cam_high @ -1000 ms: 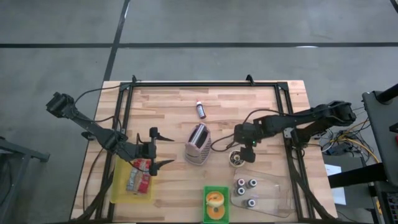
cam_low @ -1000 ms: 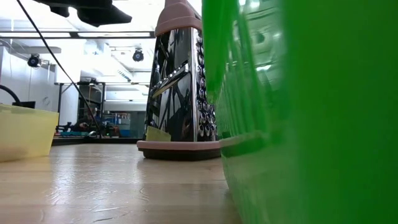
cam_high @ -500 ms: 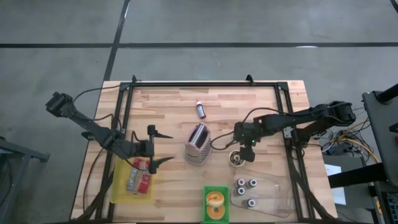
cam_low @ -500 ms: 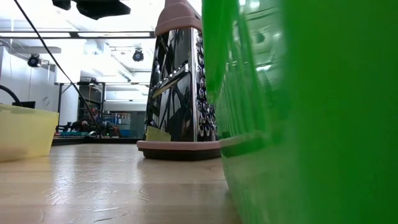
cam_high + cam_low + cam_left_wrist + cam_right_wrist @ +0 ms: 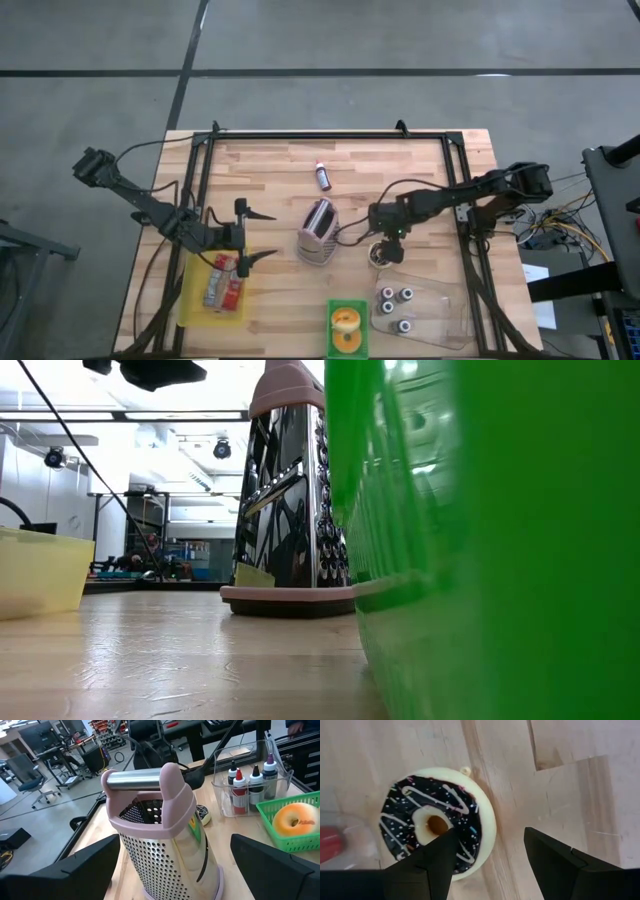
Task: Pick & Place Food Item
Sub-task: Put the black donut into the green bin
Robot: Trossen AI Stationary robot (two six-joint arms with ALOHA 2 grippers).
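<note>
A chocolate-iced doughnut (image 5: 437,827) with white drizzle lies flat on the wooden table (image 5: 420,170), right of the middle. My right gripper (image 5: 490,840) hangs open just over it and points down. One finger stands over the doughnut's hole, the other over bare wood past its rim. In the high view my right gripper (image 5: 390,246) covers part of the doughnut (image 5: 378,260). My left gripper (image 5: 262,237) waits open at the table's left, level, facing the grater (image 5: 160,820), with nothing between its fingers.
A pink-and-steel box grater (image 5: 318,232) stands upright mid-table. At the near edge sit a green basket (image 5: 332,345) with a glazed doughnut and a clear tray (image 5: 445,320) of small bottles. A yellow bin (image 5: 190,300) holds a red packet. A small bottle (image 5: 322,177) lies farther back.
My right gripper has sunk toward the chocolate doughnut, still open. The doughnut has stayed where it was.
</note>
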